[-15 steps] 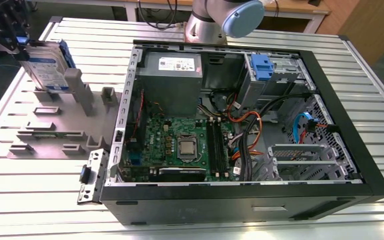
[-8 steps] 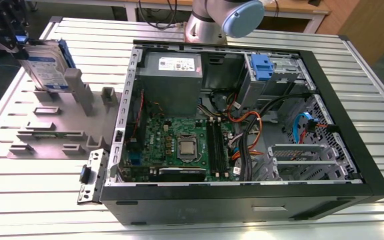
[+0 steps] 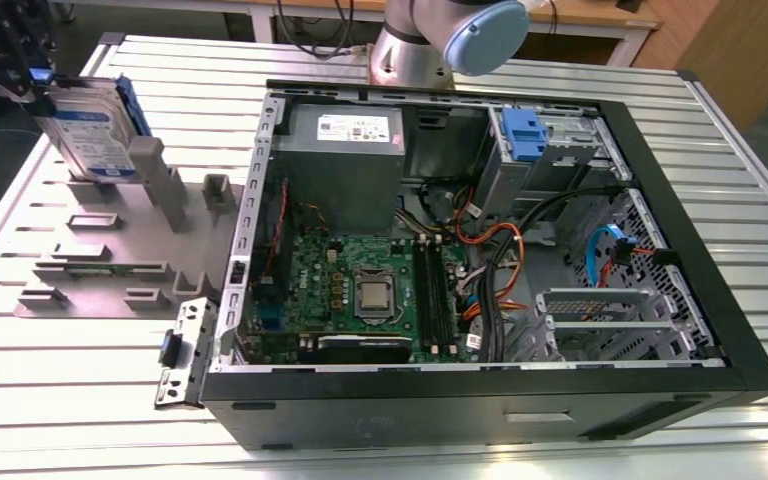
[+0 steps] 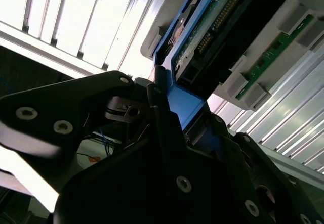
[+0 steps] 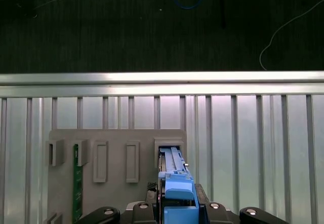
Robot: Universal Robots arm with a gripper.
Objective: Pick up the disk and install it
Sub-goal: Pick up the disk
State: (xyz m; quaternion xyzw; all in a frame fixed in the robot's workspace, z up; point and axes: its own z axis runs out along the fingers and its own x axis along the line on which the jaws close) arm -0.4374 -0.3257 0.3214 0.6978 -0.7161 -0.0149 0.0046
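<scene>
The disk (image 3: 91, 128) stands upright on its edge at the exterior view's far left, silver with a white-and-blue label and a blue frame. Its lower end sits at a slot of the grey holder plate (image 3: 104, 262). My gripper (image 3: 27, 72) is at the disk's top end, opening around the blue frame. In the first wrist view the disk (image 5: 176, 181) runs from my gripper (image 5: 177, 208) down into the holder's slot. In the second wrist view the disk's (image 4: 210, 24) blue frame edge lies between the black fingers (image 4: 162, 133).
An open computer case (image 3: 658, 205) lies on the slatted metal table, with a motherboard, cables, a grey power supply box (image 3: 344, 140) and a small blue bracket (image 3: 524, 135) at its drive bay. The arm's base (image 3: 424, 45) stands behind the case. A green board (image 5: 77, 183) sits in another holder slot.
</scene>
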